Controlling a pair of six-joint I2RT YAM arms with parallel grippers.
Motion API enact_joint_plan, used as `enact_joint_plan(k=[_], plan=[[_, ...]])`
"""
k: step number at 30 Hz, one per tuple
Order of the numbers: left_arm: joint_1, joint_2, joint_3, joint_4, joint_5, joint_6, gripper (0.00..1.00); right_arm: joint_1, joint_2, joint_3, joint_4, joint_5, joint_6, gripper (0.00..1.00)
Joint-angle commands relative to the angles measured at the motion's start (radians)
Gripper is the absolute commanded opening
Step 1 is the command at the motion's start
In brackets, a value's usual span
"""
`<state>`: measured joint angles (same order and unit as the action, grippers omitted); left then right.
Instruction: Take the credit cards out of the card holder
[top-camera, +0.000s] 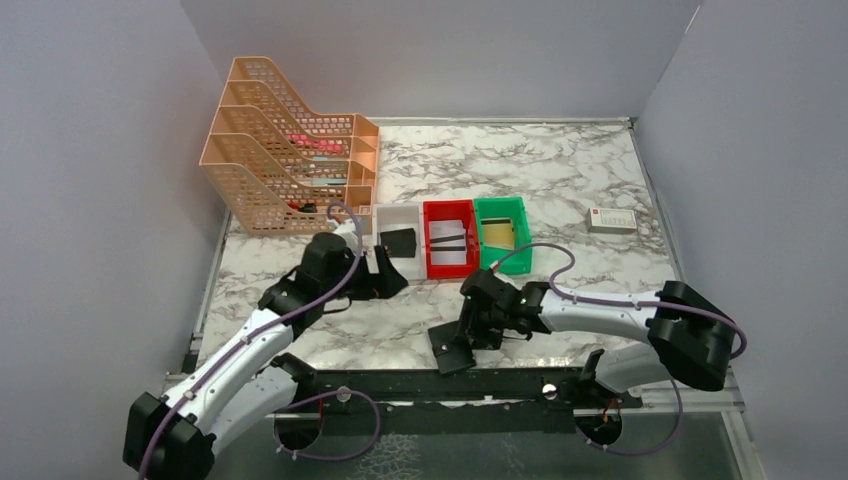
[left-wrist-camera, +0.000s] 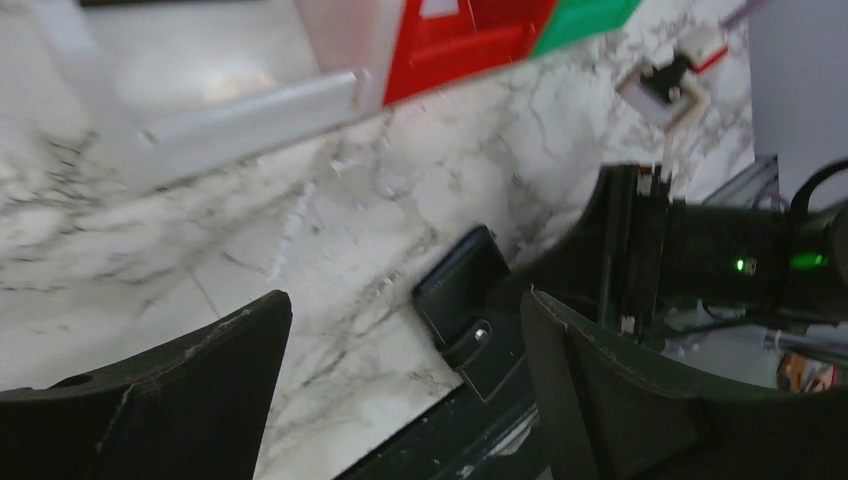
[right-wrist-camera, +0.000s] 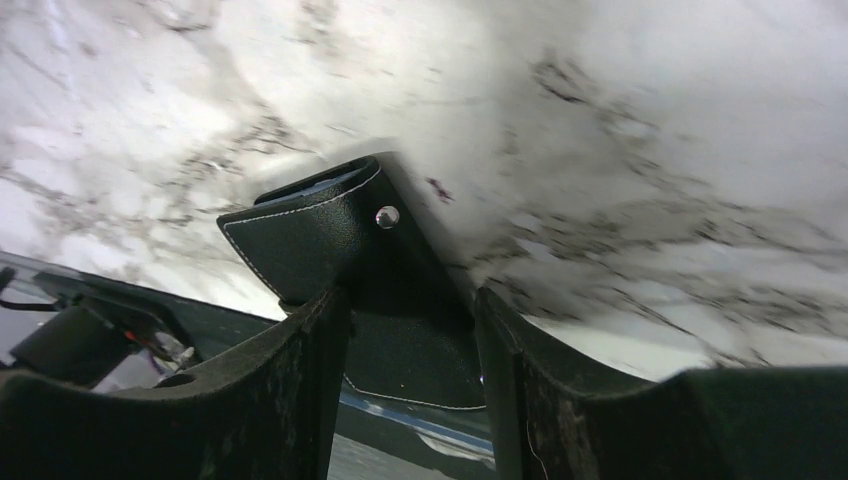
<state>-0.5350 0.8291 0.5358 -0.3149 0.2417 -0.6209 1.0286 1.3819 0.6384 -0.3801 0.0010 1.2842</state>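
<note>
The black card holder (top-camera: 448, 352) lies at the table's near edge, and its stitched flap with a metal snap (right-wrist-camera: 320, 235) fills the right wrist view. My right gripper (top-camera: 465, 335) (right-wrist-camera: 410, 300) is part open at the holder. My left gripper (top-camera: 388, 272) (left-wrist-camera: 405, 305) hovers open in front of the white bin, with nothing held between its fingers. The holder (left-wrist-camera: 462, 290) shows beyond those fingers. A tan-gold credit card (top-camera: 497, 232) rests inside the green bin. No card shows in the holder's mouth.
Three bins stand in a row mid-table: white (top-camera: 385, 215) holding a small black square piece (top-camera: 398, 242), red (top-camera: 432, 262), green (top-camera: 522, 240). Orange file racks (top-camera: 285, 160) stand at the back left. A white box with a red mark (top-camera: 611, 220) lies at the right. Grey walls enclose the table.
</note>
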Motion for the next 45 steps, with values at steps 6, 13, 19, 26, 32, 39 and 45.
enact_joint_plan(k=[6,13,19,26,32,39,45], plan=[[-0.476,0.048,-0.089,0.058,-0.339,-0.304,0.78,0.013,-0.065,-0.119,0.293,0.094,-0.154,0.57],[-0.726,0.236,-0.03,0.073,-0.543,-0.442,0.68,0.013,-0.105,-0.162,0.33,0.046,-0.295,0.59],[-0.795,0.413,0.018,0.086,-0.612,-0.491,0.64,0.013,-0.085,-0.186,0.358,-0.001,-0.328,0.59],[-0.832,0.623,0.133,0.097,-0.644,-0.412,0.45,0.012,-0.091,-0.217,0.367,-0.003,-0.355,0.59],[-0.852,0.692,0.154,0.01,-0.694,-0.436,0.23,0.013,-0.084,-0.26,0.388,0.007,-0.338,0.56],[-0.852,0.636,0.124,0.008,-0.71,-0.413,0.23,0.013,-0.059,-0.334,0.441,-0.012,-0.371,0.34],[-0.851,0.528,0.059,-0.008,-0.764,-0.444,0.42,0.012,0.019,-0.324,0.393,0.011,-0.394,0.22]])
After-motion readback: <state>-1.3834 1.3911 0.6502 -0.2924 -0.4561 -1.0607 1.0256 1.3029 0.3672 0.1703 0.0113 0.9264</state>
